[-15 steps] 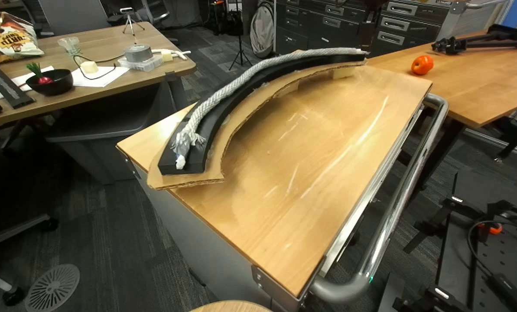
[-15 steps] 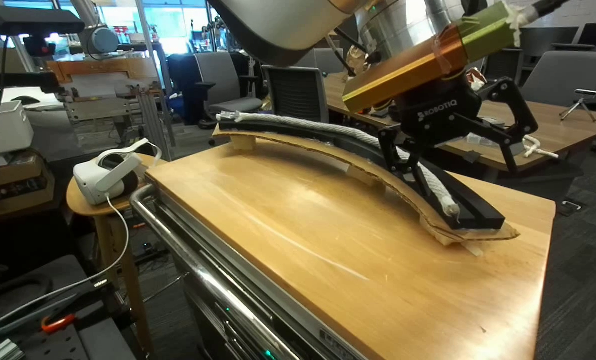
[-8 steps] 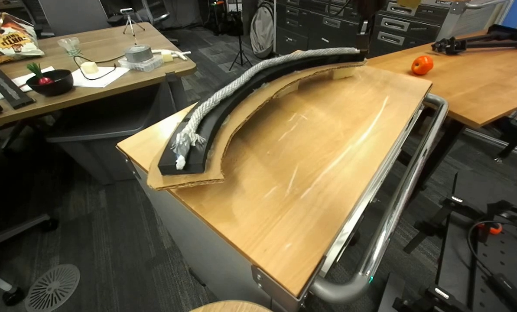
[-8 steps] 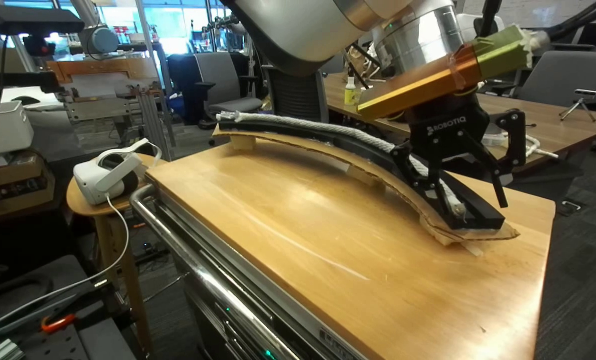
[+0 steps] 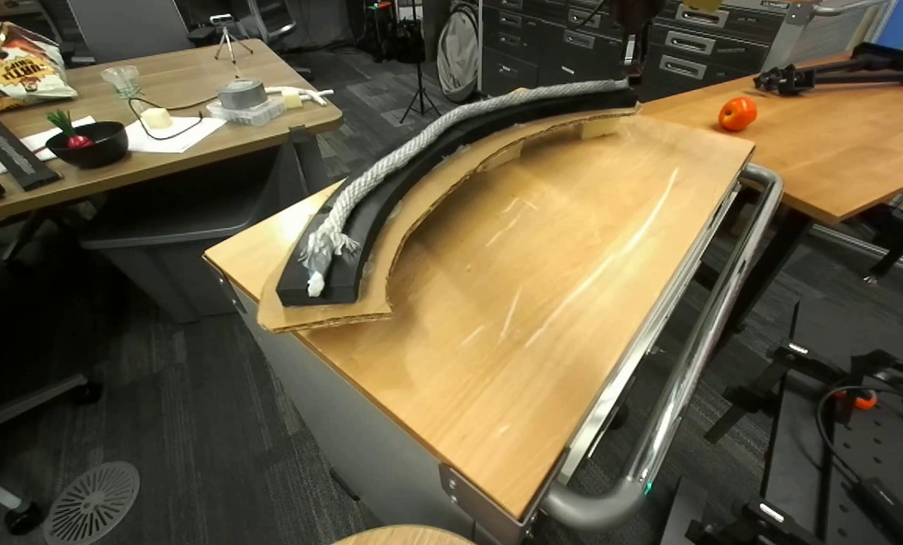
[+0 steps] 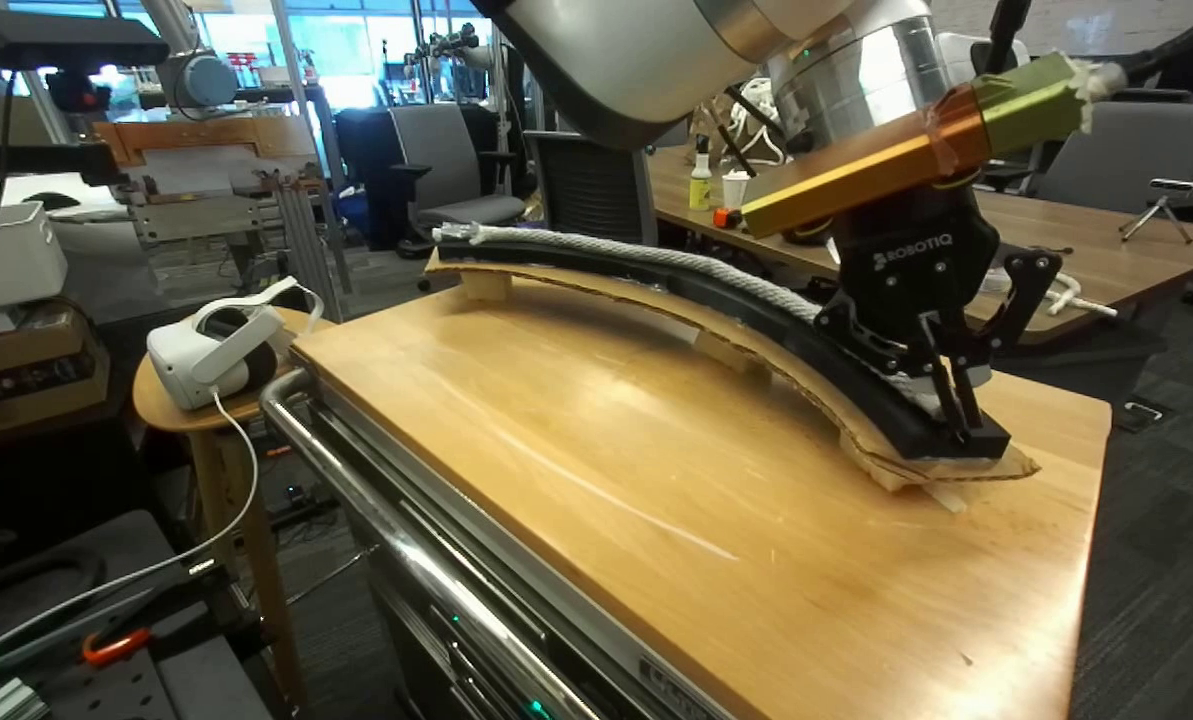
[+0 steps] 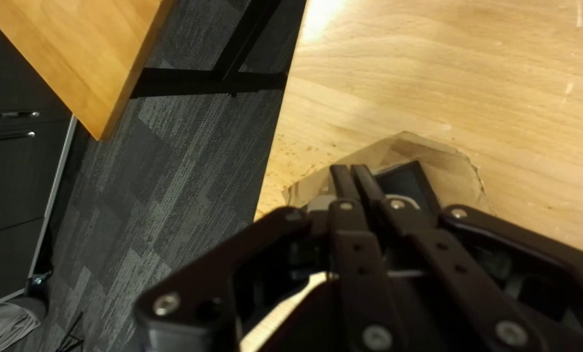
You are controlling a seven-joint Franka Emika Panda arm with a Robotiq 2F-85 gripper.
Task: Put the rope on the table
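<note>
The rope (image 5: 421,140), a thick pale braided cord, lies along the wide black curved strip (image 6: 856,378) on its cardboard base (image 6: 646,296). These rest above the brown wooden table (image 6: 606,450). In an exterior view, the rope's frayed, taped end (image 5: 316,280) lies free on the strip. At the opposite end, my gripper (image 6: 964,430) reaches down, its fingers drawn nearly together, and the rope runs into them there. That tip is hidden. In the wrist view, the gripper (image 7: 350,170) shows only a thin slit between its fingers, in front of the black strip's end (image 7: 403,183).
A thick metal tube rail (image 6: 396,535) follows the table's front edge. Behind stands a cluttered desk (image 5: 269,64); a brown desk (image 5: 829,136) with an orange-red tomato (image 5: 737,113) adjoins. On a stool near the rail sits a white headset (image 6: 211,345).
My gripper has moved along the strip and down to the rope's end, and its jaws have gone from wide apart to nearly together. The rope near the gripper has shifted slightly with it.
</note>
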